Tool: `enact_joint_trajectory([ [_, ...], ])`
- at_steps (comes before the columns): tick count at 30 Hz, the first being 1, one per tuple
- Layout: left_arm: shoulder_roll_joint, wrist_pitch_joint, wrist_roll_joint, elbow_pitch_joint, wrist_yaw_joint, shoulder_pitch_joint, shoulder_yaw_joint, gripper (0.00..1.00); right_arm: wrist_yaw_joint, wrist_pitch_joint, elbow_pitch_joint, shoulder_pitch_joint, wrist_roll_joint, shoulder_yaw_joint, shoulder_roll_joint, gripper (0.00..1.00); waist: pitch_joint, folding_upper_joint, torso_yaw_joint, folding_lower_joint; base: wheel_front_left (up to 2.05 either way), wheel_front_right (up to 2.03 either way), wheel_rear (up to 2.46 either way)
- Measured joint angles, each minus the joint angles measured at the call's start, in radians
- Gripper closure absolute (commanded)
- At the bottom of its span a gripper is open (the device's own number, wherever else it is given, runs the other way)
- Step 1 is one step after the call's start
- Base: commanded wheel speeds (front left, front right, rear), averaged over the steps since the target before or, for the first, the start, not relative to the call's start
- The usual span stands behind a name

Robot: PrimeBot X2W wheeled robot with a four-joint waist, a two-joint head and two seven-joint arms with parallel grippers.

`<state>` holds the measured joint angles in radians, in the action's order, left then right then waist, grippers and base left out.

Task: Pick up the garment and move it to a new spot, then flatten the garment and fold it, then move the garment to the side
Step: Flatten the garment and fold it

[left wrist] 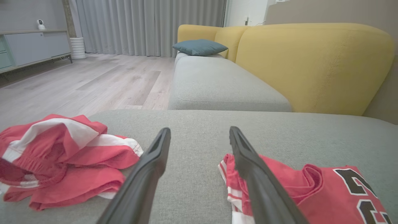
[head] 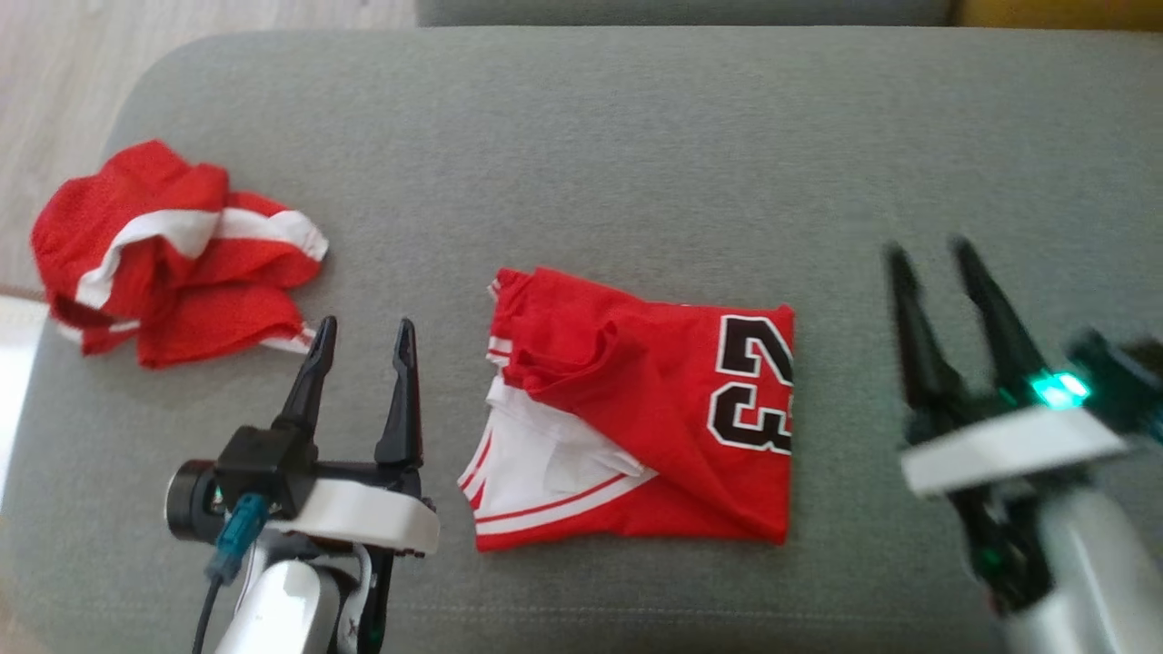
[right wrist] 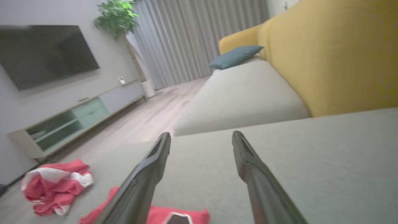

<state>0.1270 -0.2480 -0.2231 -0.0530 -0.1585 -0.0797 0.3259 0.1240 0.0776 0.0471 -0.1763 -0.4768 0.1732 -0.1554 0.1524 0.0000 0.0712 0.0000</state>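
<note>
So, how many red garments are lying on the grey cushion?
2. A folded numbered jersey lies at the middle of the cushion; a crumpled red-and-white garment lies near its left edge. None seems hidden.

A home living room is showing. A yellow sofa is standing by curtains, a television hanging above a cabinet.
</note>
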Motion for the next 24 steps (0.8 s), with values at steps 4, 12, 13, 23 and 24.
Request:
enact_joint_trajectory([
  [4,0.004,0.005,0.0,0.007,-0.001,0.008,-0.002,0.0,0.0,-0.07,-0.084,0.136,0.079,-0.131,0.003,0.0,-0.008,0.0,-0.027,0.0,0.0,0.0,0.0],
  [12,0.023,0.016,-0.009,0.018,-0.009,0.017,-0.008,0.0,0.0,-0.156,-0.218,0.259,0.128,-0.222,0.023,0.0,-0.019,0.0,-0.065,0.0,0.0,0.0,0.0],
  [13,0.025,0.018,-0.009,0.019,-0.009,0.017,-0.008,0.0,0.0,-0.159,-0.225,0.268,0.128,-0.223,0.026,0.0,-0.02,0.0,-0.067,0.0,0.0,0.0,0.0],
  [23,0.031,0.026,-0.017,0.021,-0.011,0.033,-0.008,0.0,0.0,-0.184,-0.253,0.277,0.137,-0.223,0.043,0.0,-0.019,0.0,-0.072,0.0,0.0,0.0,0.0],
  [24,0.031,0.026,-0.017,0.021,-0.014,0.033,-0.008,0.0,0.0,-0.185,-0.255,0.277,0.138,-0.223,0.043,0.0,-0.017,0.0,-0.071,0.0,0.0,0.0,0.0],
])
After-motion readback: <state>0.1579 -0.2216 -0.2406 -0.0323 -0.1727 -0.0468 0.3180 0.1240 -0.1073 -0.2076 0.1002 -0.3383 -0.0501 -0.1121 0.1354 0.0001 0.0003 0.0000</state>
